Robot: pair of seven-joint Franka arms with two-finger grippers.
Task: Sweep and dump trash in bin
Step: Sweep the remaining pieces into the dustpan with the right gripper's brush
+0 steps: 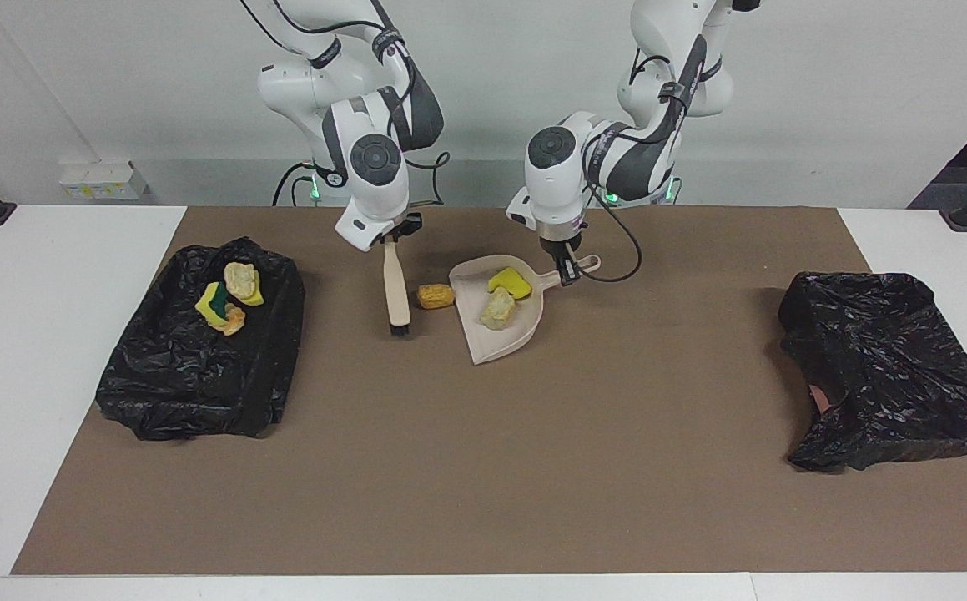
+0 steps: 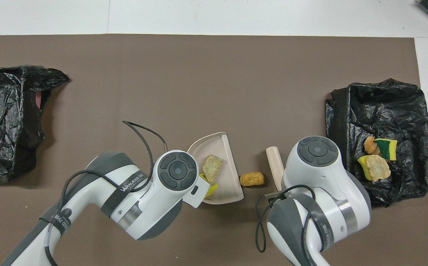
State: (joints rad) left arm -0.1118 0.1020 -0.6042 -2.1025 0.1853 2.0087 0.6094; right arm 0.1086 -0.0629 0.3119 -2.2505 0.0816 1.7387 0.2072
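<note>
One golden-brown lump [image 1: 435, 295] left on desk, lying crosswise between brush [image 1: 397, 292] and dustpan [image 1: 500, 313] lip. Right gripper [image 1: 391, 238] jaws clamp brush handle; left gripper [image 1: 567, 271] jaws clamp dustpan handle (two bits already inside). Short sideways push needed. Four bits in bin [image 1: 199, 367].

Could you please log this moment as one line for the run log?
left end effector: holds dustpan handle | right end effector: holds brush | pastry lump: between brush and dustpan
</note>
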